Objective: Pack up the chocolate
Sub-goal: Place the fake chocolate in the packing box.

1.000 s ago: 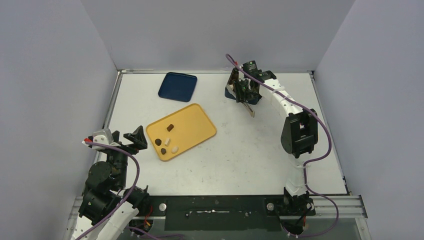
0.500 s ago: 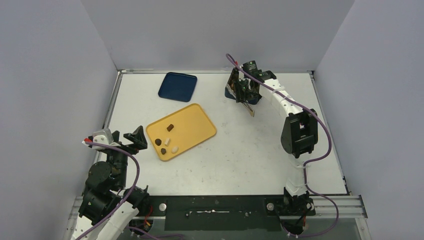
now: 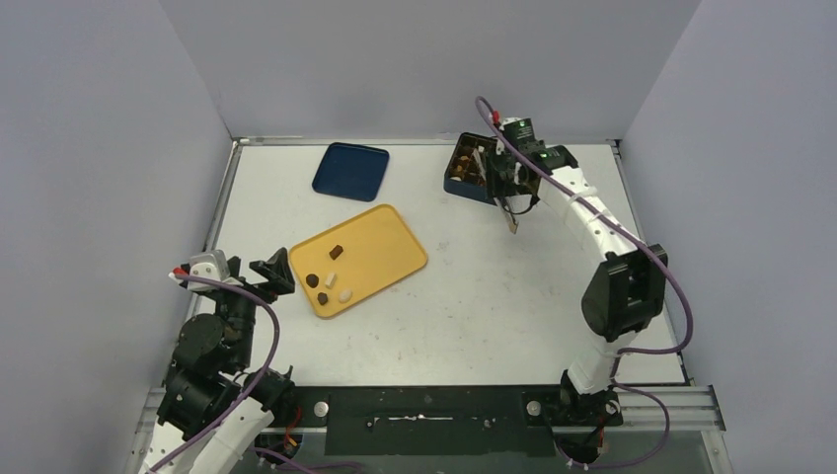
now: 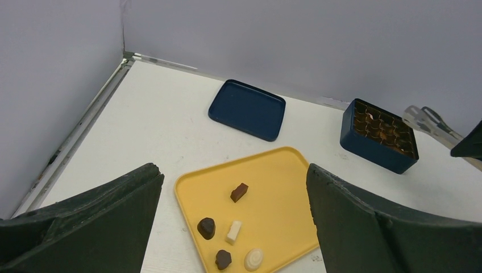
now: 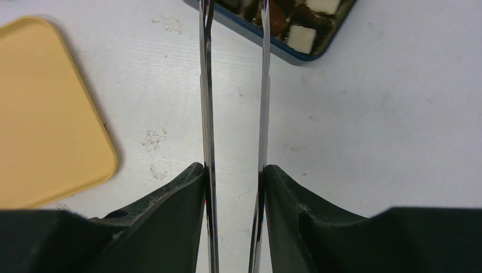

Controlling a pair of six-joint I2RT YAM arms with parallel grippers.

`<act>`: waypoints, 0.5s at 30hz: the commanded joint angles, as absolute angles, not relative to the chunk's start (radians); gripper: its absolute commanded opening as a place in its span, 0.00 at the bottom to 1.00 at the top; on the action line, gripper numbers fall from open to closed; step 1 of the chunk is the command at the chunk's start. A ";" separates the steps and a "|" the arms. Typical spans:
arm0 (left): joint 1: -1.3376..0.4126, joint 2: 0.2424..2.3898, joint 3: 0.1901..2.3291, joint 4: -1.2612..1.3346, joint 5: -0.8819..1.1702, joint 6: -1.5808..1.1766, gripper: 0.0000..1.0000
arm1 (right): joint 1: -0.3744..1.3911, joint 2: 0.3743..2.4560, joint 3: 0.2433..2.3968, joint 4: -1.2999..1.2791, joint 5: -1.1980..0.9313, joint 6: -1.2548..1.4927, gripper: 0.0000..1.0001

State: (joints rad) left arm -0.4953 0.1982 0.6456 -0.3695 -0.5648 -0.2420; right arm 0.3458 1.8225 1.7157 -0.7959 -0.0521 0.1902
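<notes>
Chocolate pieces (image 4: 239,192), five of them, lay on the yellow tray (image 4: 284,170), bunched near its front left corner. More sat in the little squares of the dark blue box (image 4: 372,151), which stood well to the right of the tray and farther back. The box's flat blue lid (image 4: 247,109) lay just behind the tray, probably so the squares stayed open for filling. The right gripper (image 5: 233,170) was pinched narrow on a pair of thin metal tweezers (image 5: 207,114), likely because each piece was too tiny for its fat fingers. It hung over the table (image 3: 474,296) right of the tray, with the tweezer blades pointing at the box's edge. Their tips ran out of sight, so I could not tell if they held a piece. The left gripper (image 3: 273,276) was spread wide and held nothing. It waited just beside the tray's front left corner, close to the pieces. Between the tray and the box there was only bare white table, so the way across looked easy. The box's thin inner walls and the tray's raised rim looked like the spots where the tweezers could bump.
</notes>
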 commanded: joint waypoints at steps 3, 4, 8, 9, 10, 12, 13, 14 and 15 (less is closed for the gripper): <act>-0.491 0.222 0.652 -0.332 -0.537 -0.238 0.96 | 0.264 1.631 1.556 -0.683 0.112 0.304 0.40; -0.491 0.222 0.653 -0.333 -0.534 -0.238 0.96 | 0.254 1.611 1.519 -0.667 0.128 0.314 0.40; -0.491 0.226 0.651 -0.330 -0.530 -0.239 0.96 | 0.201 1.559 1.385 -0.617 0.168 0.355 0.40; -0.491 0.228 0.651 -0.329 -0.528 -0.240 0.96 | 0.187 1.549 1.345 -0.601 0.163 0.369 0.40; -0.491 0.231 0.652 -0.328 -0.528 -0.239 0.96 | 0.173 1.542 1.310 -0.587 0.153 0.389 0.40; -0.492 0.238 0.651 -0.330 -0.527 -0.239 0.96 | 0.157 1.530 1.234 -0.556 0.126 0.428 0.40; -0.491 0.240 0.652 -0.330 -0.526 -0.239 0.96 | 0.157 1.524 1.188 -0.538 0.121 0.446 0.40; -0.491 0.244 0.652 -0.331 -0.527 -0.239 0.96 | 0.152 1.521 1.155 -0.525 0.126 0.470 0.40; -0.491 0.247 0.653 -0.333 -0.527 -0.240 0.96 | 0.148 1.518 1.128 -0.517 0.134 0.487 0.40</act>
